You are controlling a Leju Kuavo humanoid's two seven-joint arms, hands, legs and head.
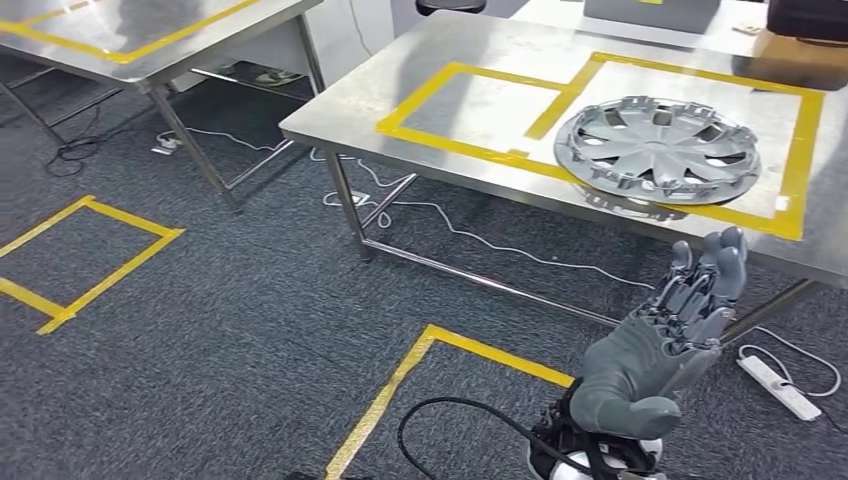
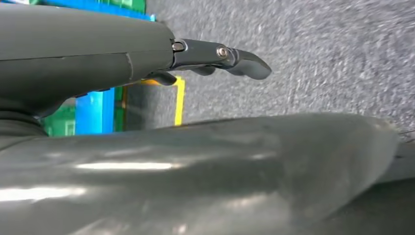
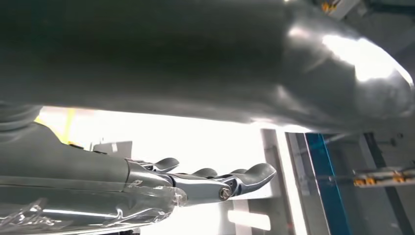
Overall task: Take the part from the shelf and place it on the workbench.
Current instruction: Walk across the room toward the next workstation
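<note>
The part is a silver wheel cover point(image 1: 657, 148). It lies flat on the steel workbench point(image 1: 480, 40), inside the right-hand field of a yellow tape outline point(image 1: 470, 148). My right hand point(image 1: 665, 335) hangs in front of the bench edge, below the cover and apart from it. Its fingers point(image 1: 708, 275) are stretched out and hold nothing. The right wrist view shows the same hand point(image 3: 98, 176) with straight fingers point(image 3: 244, 177) against bright light. In the left wrist view my left hand point(image 2: 88, 54) is over grey carpet, its fingers point(image 2: 240, 61) extended and holding nothing.
A second steel table point(image 1: 150, 40) stands at the back left. Yellow tape squares point(image 1: 90, 250) mark the carpet, one right before me point(image 1: 430, 360). A white power strip point(image 1: 780, 385) and cables point(image 1: 470, 240) lie under the bench. A brown box point(image 1: 800, 50) sits at its far right.
</note>
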